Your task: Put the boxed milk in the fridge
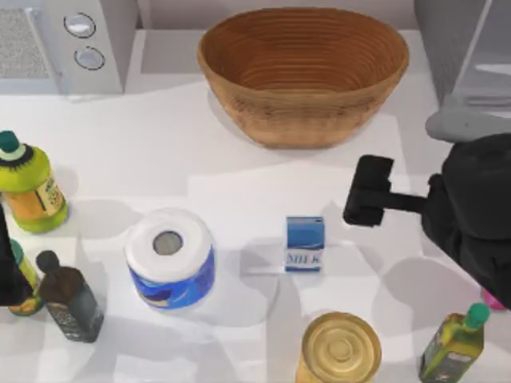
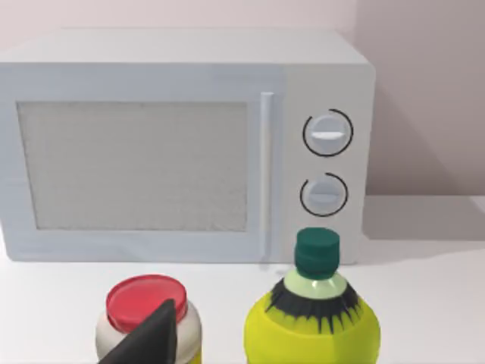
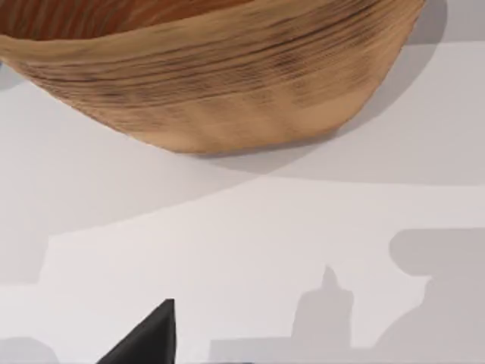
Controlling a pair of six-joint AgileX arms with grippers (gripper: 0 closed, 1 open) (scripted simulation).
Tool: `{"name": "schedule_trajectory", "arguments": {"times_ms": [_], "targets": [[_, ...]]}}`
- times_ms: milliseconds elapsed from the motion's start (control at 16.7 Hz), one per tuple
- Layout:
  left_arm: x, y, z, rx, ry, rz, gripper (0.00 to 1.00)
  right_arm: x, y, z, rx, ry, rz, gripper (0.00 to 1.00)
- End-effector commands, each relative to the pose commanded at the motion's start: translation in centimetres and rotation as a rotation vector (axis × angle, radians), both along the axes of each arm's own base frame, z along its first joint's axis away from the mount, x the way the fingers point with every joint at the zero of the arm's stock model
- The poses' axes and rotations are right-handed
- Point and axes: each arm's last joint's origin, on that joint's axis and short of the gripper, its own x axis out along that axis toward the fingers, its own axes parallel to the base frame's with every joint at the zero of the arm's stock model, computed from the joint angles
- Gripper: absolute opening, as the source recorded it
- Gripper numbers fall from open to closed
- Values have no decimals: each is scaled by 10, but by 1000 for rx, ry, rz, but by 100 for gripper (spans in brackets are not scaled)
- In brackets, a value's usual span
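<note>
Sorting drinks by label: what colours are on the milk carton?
Blue top, white bottom with blue lettering on the milk carton; clearest in the top view.

My right arm reaches in from the right edge of the top view, its dark wrist held level above the surface, and the right pincer (image 1: 368, 191) points toward the left. My left arm sits parked at the left edge; one dark fingertip (image 2: 151, 337) of it shows in the left wrist view.
</note>
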Motion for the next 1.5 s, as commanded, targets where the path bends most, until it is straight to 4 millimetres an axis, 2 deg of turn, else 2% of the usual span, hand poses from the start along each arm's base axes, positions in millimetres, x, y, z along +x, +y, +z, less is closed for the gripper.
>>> {"name": "schedule_trajectory", "arguments": {"times_ms": [240, 360, 480, 660, 960, 1140, 1320, 1500], "targets": [[0, 0, 0, 0, 0, 0, 100, 7, 73, -46, -142, 96, 3, 100], [0, 0, 0, 0, 0, 0, 100, 6, 96, -70, -211, 116, -7, 100], [0, 0, 0, 0, 0, 0, 100, 6, 110, -87, -265, 125, -20, 100], [0, 0, 0, 0, 0, 0, 100, 7, 117, -99, -302, 129, -37, 100], [0, 0, 0, 0, 0, 0, 100, 8, 115, -99, -301, 130, -39, 100], [0, 0, 0, 0, 0, 0, 100, 22, 111, -100, -288, 118, -43, 100], [0, 0, 0, 0, 0, 0, 100, 39, 110, -115, -293, 120, -47, 100], [0, 0, 0, 0, 0, 0, 100, 45, 116, -130, -300, 128, -40, 100]]}}
